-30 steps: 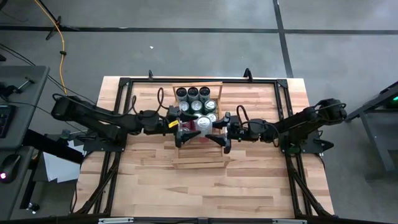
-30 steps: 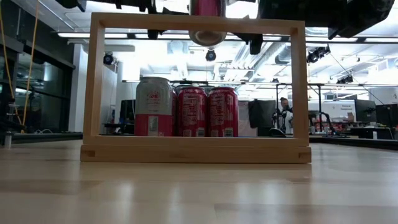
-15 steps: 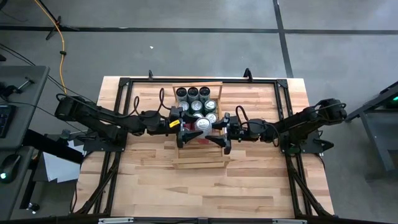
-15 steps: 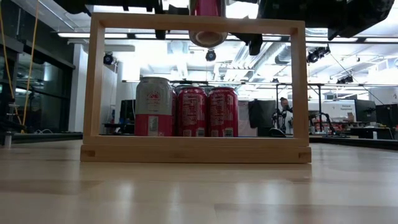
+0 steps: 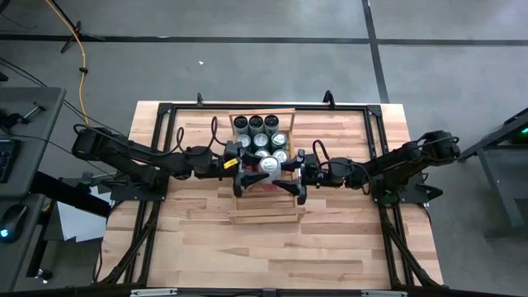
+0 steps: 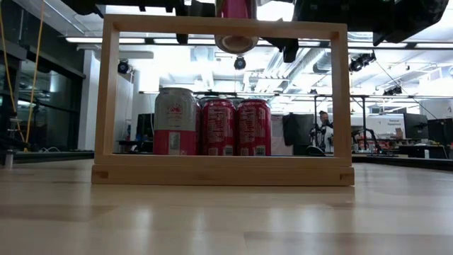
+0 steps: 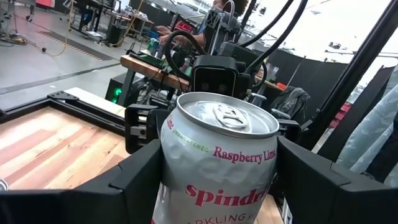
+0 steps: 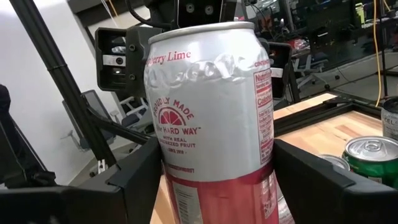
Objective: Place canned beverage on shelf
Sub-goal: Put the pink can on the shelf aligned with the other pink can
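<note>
A pink-and-silver raspberry-lime can (image 5: 270, 165) hangs upright over the light-wood shelf (image 5: 262, 216). My left gripper (image 5: 252, 169) comes at it from the table's left and my right gripper (image 5: 289, 171) from the right, and both are shut on it. In the low view the can's bottom (image 6: 236, 44) shows just behind the shelf's top bar (image 6: 163, 27). It is clear of three cans (image 6: 219, 127) that stand on the shelf's slats. Several more cans (image 5: 257, 132) stand at the shelf's far end. My left gripper pinches the can's side wall (image 7: 171, 168) between its two fingers (image 7: 134, 180), a little below the rim. The fingers lie level and come from the table's left. The can stands upright in the hold, lifted clear. My right gripper pinches the can's side wall (image 8: 160, 168) between its two fingers (image 8: 314, 180), lower down on the body. The fingers lie level and come from the table's right. The can stays upright and clear of the shelf's slats.
Black frame rails (image 5: 165, 165) run along the tabletop's left, right and far sides. Bare wood planks (image 5: 264, 256) lie between the shelf and the table's near edge. A green-topped can (image 8: 372, 155) stands close beside the held can.
My left gripper's fingers have drawn in onto the can. Both arms and the can have stayed where they were.
</note>
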`<state>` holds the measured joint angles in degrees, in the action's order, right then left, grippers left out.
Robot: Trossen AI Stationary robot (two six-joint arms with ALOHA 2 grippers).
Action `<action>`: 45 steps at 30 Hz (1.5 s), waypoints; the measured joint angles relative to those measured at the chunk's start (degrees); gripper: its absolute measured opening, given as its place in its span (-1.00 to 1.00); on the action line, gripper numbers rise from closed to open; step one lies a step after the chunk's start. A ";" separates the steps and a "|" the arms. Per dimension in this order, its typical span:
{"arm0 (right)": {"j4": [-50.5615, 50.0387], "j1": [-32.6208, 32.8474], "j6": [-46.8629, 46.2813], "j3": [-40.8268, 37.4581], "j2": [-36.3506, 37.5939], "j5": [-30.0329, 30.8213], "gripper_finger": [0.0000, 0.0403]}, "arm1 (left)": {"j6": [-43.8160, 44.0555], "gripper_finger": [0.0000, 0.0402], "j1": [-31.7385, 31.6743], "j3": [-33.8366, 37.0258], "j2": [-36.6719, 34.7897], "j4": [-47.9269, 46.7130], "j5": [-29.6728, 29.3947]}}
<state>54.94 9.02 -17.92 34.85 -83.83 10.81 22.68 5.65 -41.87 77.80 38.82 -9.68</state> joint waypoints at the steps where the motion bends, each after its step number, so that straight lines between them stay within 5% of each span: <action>1: 0.09 -0.01 -0.01 0.02 0.00 -0.04 0.32 | -0.03 0.27 0.00 -0.02 -0.23 -0.25 0.11; 18: -4.15 -0.09 1.66 0.65 4.85 -0.31 0.44 | 5.84 0.26 -0.17 0.04 -12.13 -19.94 -0.11; 23: -33.28 0.03 11.42 11.55 8.31 -0.23 0.45 | 14.95 0.26 -0.41 0.11 -12.44 -26.25 2.28; 29: -69.49 0.00 27.08 31.47 4.23 1.62 0.45 | 20.76 0.26 -0.39 0.02 -9.80 -26.18 4.90; 38: -82.61 -0.02 39.72 46.02 -0.17 1.63 0.45 | 13.43 0.26 -0.39 0.02 -9.07 -25.87 4.09; 45: -91.27 -1.41 41.22 52.79 -4.01 -6.67 0.45 | 3.30 0.26 -0.39 -1.80 -7.91 -26.72 5.04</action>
<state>-36.33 7.60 23.30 87.64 -87.85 4.13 25.98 5.26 -43.67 69.89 12.11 -4.64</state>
